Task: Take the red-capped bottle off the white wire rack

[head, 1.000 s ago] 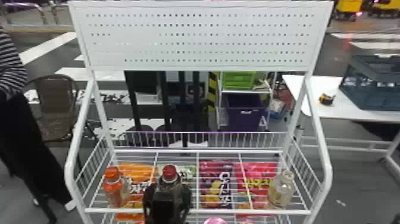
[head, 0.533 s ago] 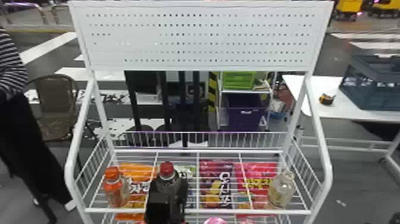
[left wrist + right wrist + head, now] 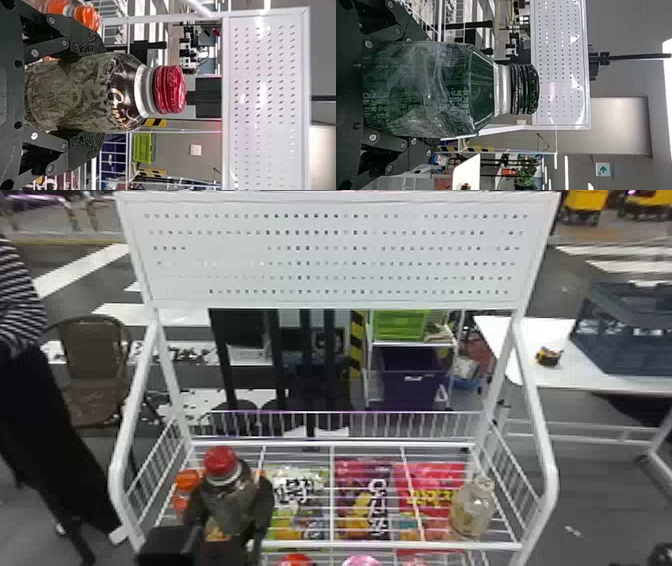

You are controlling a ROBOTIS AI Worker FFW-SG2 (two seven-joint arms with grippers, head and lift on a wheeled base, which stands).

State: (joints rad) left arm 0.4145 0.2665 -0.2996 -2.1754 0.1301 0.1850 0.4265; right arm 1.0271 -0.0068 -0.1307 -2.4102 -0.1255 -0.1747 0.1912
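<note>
My left gripper, shut on the red-capped bottle, is over the left front part of the white wire rack. The bottle is upright, its dark body between the fingers, and it covers part of the orange-capped bottle behind. In the left wrist view my left gripper clasps both sides of the bottle's body, below the red cap. My right gripper, in the right wrist view, is shut on a dark green bottle with a black cap.
On the rack stand an orange-capped bottle at the left and a clear bottle at the right. Colourful snack bags show through the wires between them. A perforated white panel rises behind, with upright side posts.
My left gripper and the red-capped bottle have moved left and closer to the head camera, partly covering the orange-capped bottle. The other bottles on the rack have kept their places.
</note>
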